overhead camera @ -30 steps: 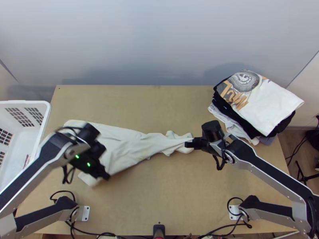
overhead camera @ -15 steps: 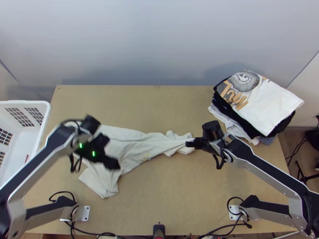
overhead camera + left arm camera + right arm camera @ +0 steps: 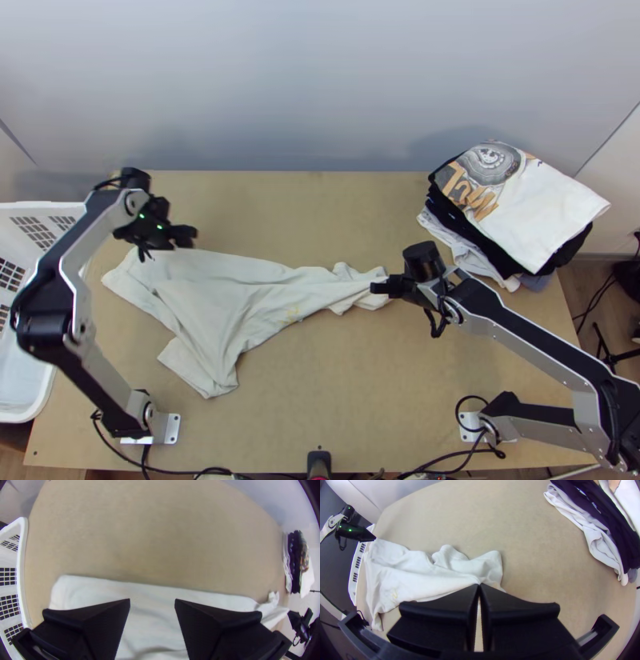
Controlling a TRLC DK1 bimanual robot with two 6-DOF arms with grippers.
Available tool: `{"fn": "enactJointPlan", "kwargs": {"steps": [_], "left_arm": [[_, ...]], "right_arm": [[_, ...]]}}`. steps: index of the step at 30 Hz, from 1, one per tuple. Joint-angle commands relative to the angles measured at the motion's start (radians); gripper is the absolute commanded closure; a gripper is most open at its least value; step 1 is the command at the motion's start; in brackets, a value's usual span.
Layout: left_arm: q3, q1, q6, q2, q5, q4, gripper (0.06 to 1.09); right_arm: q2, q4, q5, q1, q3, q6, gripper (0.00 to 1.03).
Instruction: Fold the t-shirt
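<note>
Farther from the near edge now, the left gripper [image 3: 190,235] gapes wide, empty, by the far side of the T-shirt [image 3: 232,292], loosely spread across the table's [image 3: 336,392] left half. Near mid-table, the right gripper [image 3: 378,288] pinches its bunched end. Basket [image 3: 44,206] lines the left edge; folded clothes [image 3: 552,208] pile at the far-right corner.

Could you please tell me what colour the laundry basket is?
The basket is white, seen best in the top view.

White, probably plastic basket [image 3: 40,207]; clothes pile [image 3: 552,210]
</note>
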Motion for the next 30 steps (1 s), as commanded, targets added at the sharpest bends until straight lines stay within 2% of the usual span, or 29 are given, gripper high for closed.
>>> {"fn": "enactJointPlan", "kwargs": {"steps": [1,7,8,9,10,11,15,20,23,30], "left_arm": [[0.105,0.118,0.076,0.18,-0.115,0.058,0.5],[0.072,0.099,0.085,0.193,-0.12,0.061,0.5],[0.059,0.09,0.085,0.19,-0.12,0.063,0.56],[0.039,0.079,0.085,0.177,-0.12,0.069,0.7],[0.016,0.069,0.085,0.161,-0.12,0.098,0.84],[-0.008,0.056,0.088,0.143,-0.12,0.13,1.07],[-0.043,0.003,0.089,0.106,-0.118,0.116,1.05],[0.036,-0.033,0.022,0.074,-0.111,0.107,1.05],[0.164,-0.037,-0.085,0.078,-0.111,0.101,1.05],[0.616,0.009,-0.372,0.177,-0.111,0.084,1.05]], "right_arm": [[0.006,0.013,0.0,0.002,0.005,0.007,1.0],[0.011,0.019,0.0,0.008,0.01,0.012,1.0],[0.011,0.019,0.0,0.008,0.01,0.012,1.0],[0.012,0.02,0.0,0.008,0.013,0.012,1.0],[0.014,0.02,0.0,0.008,0.014,0.012,1.0],[0.014,0.02,0.0,0.008,0.014,0.012,1.0],[0.017,0.026,0.0,0.008,0.022,0.013,1.0],[0.034,0.053,0.0,-0.032,0.057,0.013,1.0],[0.068,0.077,0.0,-0.08,0.12,0.015,1.0],[0.169,0.126,0.001,-0.183,0.359,0.019,1.0]]}}
